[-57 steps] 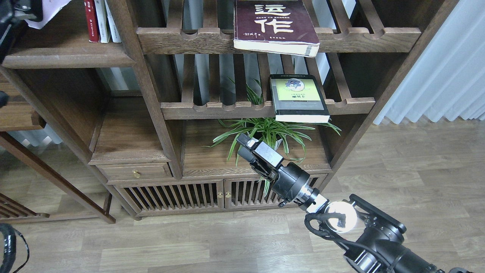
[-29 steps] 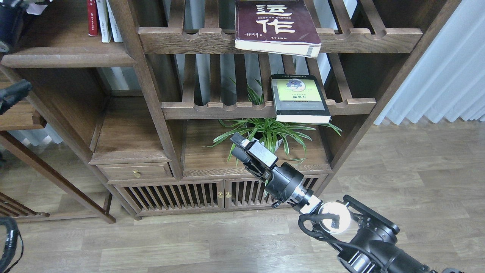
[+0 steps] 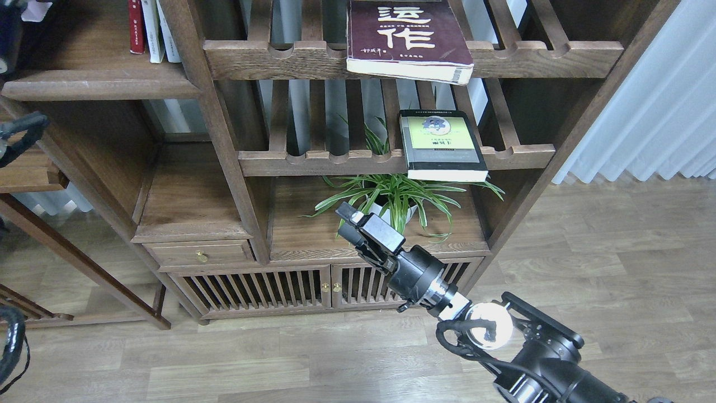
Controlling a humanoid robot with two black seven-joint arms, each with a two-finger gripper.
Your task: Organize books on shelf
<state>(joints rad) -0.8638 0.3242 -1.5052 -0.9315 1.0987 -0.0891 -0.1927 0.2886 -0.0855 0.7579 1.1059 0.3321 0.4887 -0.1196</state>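
The right gripper [image 3: 348, 215] hangs in open air in front of the bookcase, its tip before the spider plant [image 3: 394, 196]; its jaws show only as a dark end-on tip, so I cannot tell how far apart they stand, and nothing is seen in them. The right arm rises from the lower right corner over the bare wood floor [image 3: 587, 252], with open room on every side of it. At the far left edge several dark pieces of the left arm [image 3: 19, 134] show; its jaws are out of sight.

The plant sits in a white pot [image 3: 391, 211] on the surface of the lower compartment, above the slatted cabinet doors [image 3: 324, 285].

The black-bordered book [image 3: 442, 143] with a yellow-green cover lies flat on the middle slatted rack [image 3: 313, 162], its front edge jutting past the scalloped rail. The maroon book [image 3: 405, 36] with white characters lies on the upper slatted rack [image 3: 268, 56], overhanging its rail as well.

The plank shelf [image 3: 95, 84] at upper left is mostly bare, its rounded front edge unobstructed; slim red and white volumes [image 3: 151, 28] stand upright at its right end. A scrap of something pale [image 3: 36, 8] shows in the top left corner; what it is cannot be told.
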